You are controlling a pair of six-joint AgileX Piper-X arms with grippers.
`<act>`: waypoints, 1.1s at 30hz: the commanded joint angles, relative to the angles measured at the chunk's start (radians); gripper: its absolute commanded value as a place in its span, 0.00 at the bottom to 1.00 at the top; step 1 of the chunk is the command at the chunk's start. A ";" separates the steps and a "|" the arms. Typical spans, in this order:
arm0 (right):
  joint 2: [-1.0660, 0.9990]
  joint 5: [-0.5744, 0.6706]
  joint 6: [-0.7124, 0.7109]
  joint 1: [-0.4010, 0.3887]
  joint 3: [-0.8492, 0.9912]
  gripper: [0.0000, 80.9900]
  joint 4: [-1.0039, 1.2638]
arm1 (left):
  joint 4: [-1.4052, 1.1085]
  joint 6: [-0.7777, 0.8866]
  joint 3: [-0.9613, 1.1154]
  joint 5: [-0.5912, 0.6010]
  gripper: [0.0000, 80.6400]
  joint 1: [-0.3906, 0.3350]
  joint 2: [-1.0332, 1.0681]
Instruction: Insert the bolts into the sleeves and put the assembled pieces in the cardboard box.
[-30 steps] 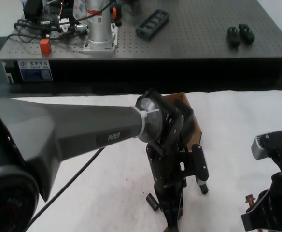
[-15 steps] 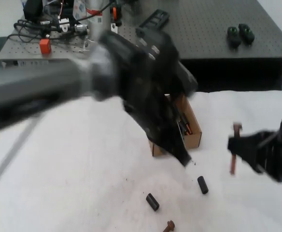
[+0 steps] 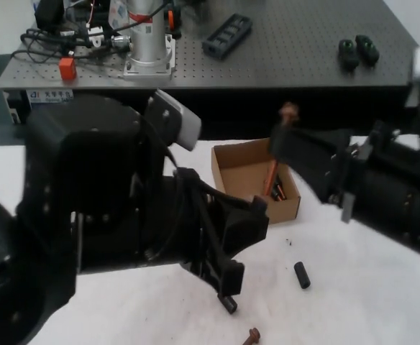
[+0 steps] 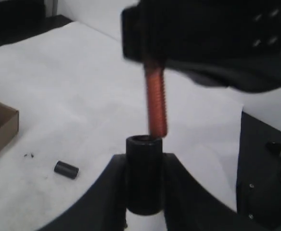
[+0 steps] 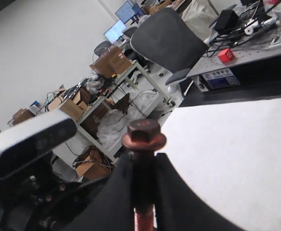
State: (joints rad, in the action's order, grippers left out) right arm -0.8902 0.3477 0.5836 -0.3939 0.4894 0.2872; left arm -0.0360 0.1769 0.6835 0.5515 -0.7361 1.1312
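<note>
Your left gripper (image 4: 144, 162) pinched the sleeve (image 4: 144, 185) upright. Your right gripper (image 5: 141, 167) clamped the bolt (image 4: 156, 103) just under its head, tip at the sleeve's mouth. The 2 parts looked rigid and light, so those grips suited them.

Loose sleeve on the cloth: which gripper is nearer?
Left, it seems. The left gripper holds a second sleeve in the air, above the loose sleeve; the right gripper sits higher, gripping the bolt above.
</note>
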 commanded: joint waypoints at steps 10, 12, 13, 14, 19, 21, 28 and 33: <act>-0.039 -0.039 0.006 -0.038 0.006 0.02 0.055 | -0.026 0.011 0.002 0.019 0.01 -0.001 -0.012; -0.039 -0.039 0.006 -0.038 0.006 0.02 0.049 | -0.026 0.011 0.002 -0.022 0.01 -0.001 -0.012; -0.039 -0.039 0.006 -0.038 0.006 0.02 0.049 | -0.026 0.011 0.002 -0.031 0.01 -0.001 -0.012; -0.039 -0.039 0.006 -0.038 0.006 0.02 0.049 | -0.026 0.011 0.002 -0.038 0.01 -0.001 -0.012; -0.039 -0.039 0.006 -0.038 0.006 0.02 0.014 | -0.026 0.011 0.002 -0.057 0.01 -0.001 -0.012; -0.039 -0.027 0.006 -0.038 0.006 0.02 0.009 | -0.026 0.011 0.002 -0.079 0.01 -0.001 -0.012; -0.039 0.010 0.006 -0.038 0.006 0.02 0.003 | -0.074 -0.005 0.002 -0.068 0.01 -0.001 -0.012; -0.039 0.079 0.006 -0.040 0.006 0.07 0.003 | -0.126 -0.004 0.002 -0.068 0.01 -0.001 -0.012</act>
State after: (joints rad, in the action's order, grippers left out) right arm -0.9281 0.3556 0.5861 -0.4303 0.4894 0.2879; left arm -0.0894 0.1769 0.6778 0.4911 -0.7361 1.1312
